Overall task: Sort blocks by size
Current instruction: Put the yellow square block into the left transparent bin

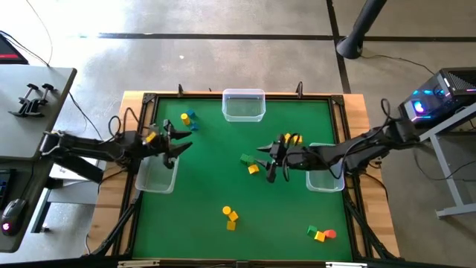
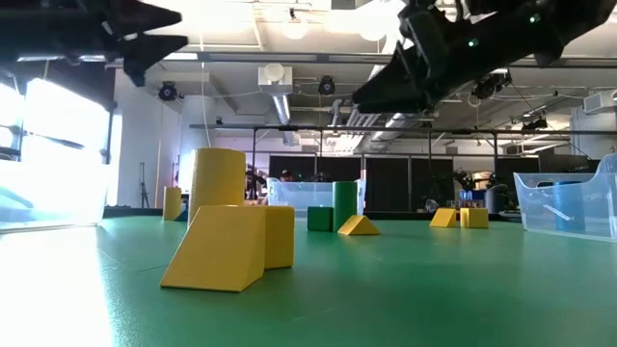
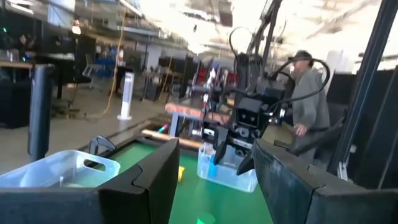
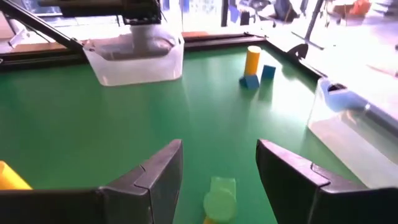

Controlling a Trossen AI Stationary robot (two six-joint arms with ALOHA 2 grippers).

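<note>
Small coloured blocks lie scattered on the green table (image 1: 208, 186). A green block (image 1: 245, 158) and a yellow one (image 1: 253, 169) lie at the middle. A yellow cylinder with blue pieces (image 1: 187, 119) stands at the far left. My right gripper (image 1: 266, 162) is open and hovers just right of the green block, which shows between and beyond its fingers in the right wrist view (image 4: 219, 199). My left gripper (image 1: 181, 141) is open and empty, raised above the left clear bin (image 1: 156, 177).
Clear bins stand at the far edge (image 1: 244, 104) and the right (image 1: 325, 177). A group of yellow blocks (image 1: 230, 215) lies near the front. Green, yellow and red blocks (image 1: 320, 234) lie at the front right. A person (image 3: 308, 93) stands beyond the table's right side.
</note>
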